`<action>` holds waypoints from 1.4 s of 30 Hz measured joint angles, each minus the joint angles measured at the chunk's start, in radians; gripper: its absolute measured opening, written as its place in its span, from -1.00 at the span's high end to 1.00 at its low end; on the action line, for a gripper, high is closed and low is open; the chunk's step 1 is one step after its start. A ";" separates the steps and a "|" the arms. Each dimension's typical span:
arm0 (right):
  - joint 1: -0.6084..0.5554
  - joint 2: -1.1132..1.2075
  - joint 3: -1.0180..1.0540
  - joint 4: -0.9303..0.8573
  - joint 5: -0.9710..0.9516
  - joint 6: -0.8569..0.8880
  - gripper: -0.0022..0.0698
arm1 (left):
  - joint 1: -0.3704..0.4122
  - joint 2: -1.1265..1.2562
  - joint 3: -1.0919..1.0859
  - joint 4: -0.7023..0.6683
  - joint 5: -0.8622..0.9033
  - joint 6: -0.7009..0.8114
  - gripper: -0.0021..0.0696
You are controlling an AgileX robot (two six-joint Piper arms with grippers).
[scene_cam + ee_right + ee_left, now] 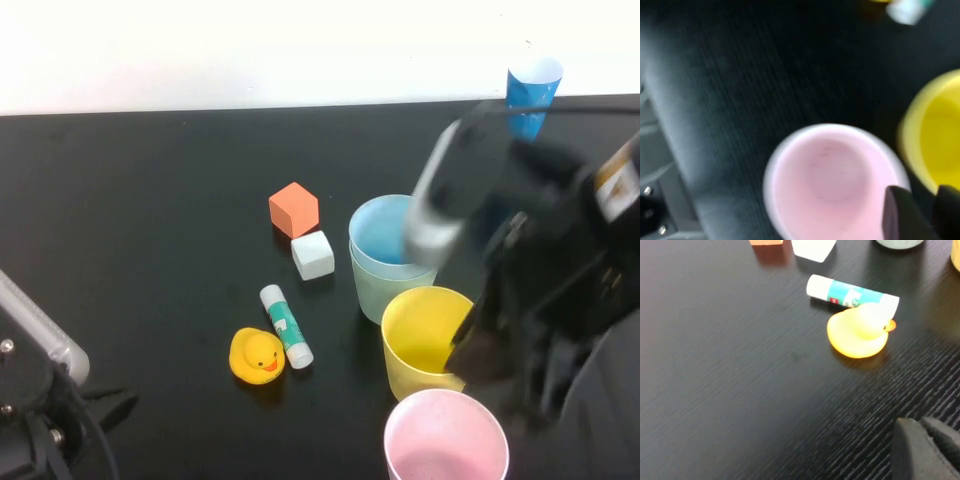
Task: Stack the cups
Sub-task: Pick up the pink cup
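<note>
Because the round pink plastic cup (446, 436) stands open-side up at the table's near edge, right under the right gripper (478, 352), that arm is nearer. I cannot tell its grip. The yellow plastic cup (425, 340) stands just behind it, then the light blue stacked cups (388, 256). The left gripper (105, 408) waits far off, near the yellow rubber duck (257, 356).
</note>
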 joint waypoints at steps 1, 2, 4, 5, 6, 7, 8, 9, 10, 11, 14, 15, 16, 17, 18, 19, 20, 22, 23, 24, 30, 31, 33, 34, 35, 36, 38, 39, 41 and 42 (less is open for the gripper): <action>0.034 0.000 0.002 -0.016 0.000 0.016 0.61 | 0.000 0.000 0.000 0.005 0.000 0.000 0.94; 0.063 0.000 0.007 -0.035 0.000 0.035 0.66 | 0.000 0.000 0.000 0.012 0.000 0.000 0.94; 0.102 0.000 0.024 -0.073 0.002 0.080 0.71 | 0.000 0.000 0.000 0.014 0.002 0.000 0.94; 0.115 0.000 0.033 -0.095 0.002 0.101 0.73 | 0.000 0.000 0.000 0.016 0.002 0.000 0.94; 0.120 -0.002 0.041 -0.109 0.002 0.113 0.73 | 0.000 0.000 0.000 0.016 0.002 0.000 0.94; 0.125 -0.002 0.052 -0.122 0.002 0.126 0.74 | 0.000 0.000 0.000 0.016 0.004 0.000 0.94; 0.125 -0.002 0.061 -0.134 0.002 0.137 0.73 | 0.000 0.000 0.000 0.018 0.004 0.000 0.94; 0.125 -0.002 0.073 -0.143 0.002 0.149 0.71 | 0.000 0.000 0.000 0.018 0.004 0.000 0.94; 0.125 -0.002 0.084 -0.152 0.002 0.159 0.66 | 0.000 0.000 0.000 0.020 0.004 0.000 0.94; 0.125 -0.002 0.096 -0.160 0.002 0.166 0.60 | 0.000 0.000 0.000 0.020 0.004 0.000 0.94; 0.125 -0.002 0.125 -0.191 0.000 0.196 0.34 | 0.000 0.000 0.000 0.021 0.004 0.000 0.94; 0.125 -0.002 0.130 -0.202 0.000 0.204 0.25 | 0.000 0.000 0.000 0.023 0.004 0.000 0.94; 0.125 -0.002 0.132 -0.218 0.000 0.216 0.14 | 0.000 0.000 0.000 0.025 0.004 0.000 0.94; 0.125 -0.002 0.132 -0.234 0.000 0.229 0.04 | 0.000 0.000 0.000 0.027 0.004 0.000 0.94; 0.125 -0.002 0.132 -0.244 0.000 0.243 -0.03 | 0.000 0.000 0.000 0.029 0.004 0.000 0.94; 0.125 -0.002 0.132 -0.261 0.000 0.258 -0.09 | 0.000 0.000 0.000 0.029 0.004 0.000 0.94; 0.125 -0.002 0.132 -0.278 0.000 0.277 -0.13 | 0.000 0.000 0.000 0.031 0.004 0.000 0.94; 0.125 -0.002 0.132 -0.296 -0.002 0.301 -0.17 | 0.000 0.000 0.000 0.031 0.004 0.000 0.94; 0.125 -0.002 0.132 -0.298 -0.012 0.308 -0.18 | 0.000 0.000 0.000 0.031 0.004 0.000 0.94; 0.125 -0.002 0.132 -0.298 -0.023 0.312 -0.18 | 0.000 0.000 0.000 0.031 0.004 0.000 0.94; 0.125 0.010 0.132 -0.244 -0.040 0.309 -0.04 | 0.000 0.000 0.000 0.031 0.004 -0.030 0.94; 0.125 0.017 0.132 -0.233 -0.028 0.299 0.00 | 0.000 0.000 0.000 0.031 0.004 -0.032 0.94; 0.125 0.028 0.133 -0.207 -0.015 0.284 0.06 | 0.000 0.000 0.000 0.031 0.008 -0.039 0.94; 0.125 0.034 0.134 -0.193 -0.013 0.275 0.09 | 0.000 0.000 0.000 0.029 0.015 -0.043 0.94; 0.125 0.039 0.134 -0.181 -0.010 0.270 0.11 | 0.000 0.000 0.000 0.029 0.022 -0.046 0.94; 0.125 0.042 0.134 -0.175 -0.010 0.267 0.12 | 0.000 0.000 0.000 0.028 0.031 -0.046 0.94; 0.125 0.048 0.136 -0.160 -0.010 0.256 0.14 | 0.000 0.000 0.000 0.025 0.040 -0.048 0.94; 0.125 0.052 0.137 -0.153 -0.010 0.246 0.15 | 0.000 0.000 0.000 0.025 0.047 -0.048 0.94; 0.125 0.055 0.151 -0.147 -0.010 0.226 0.16 | 0.000 0.000 0.000 0.024 0.049 -0.048 0.94; 0.125 0.055 0.161 -0.145 -0.010 0.219 0.19 | 0.000 0.000 0.000 0.023 0.049 -0.048 0.94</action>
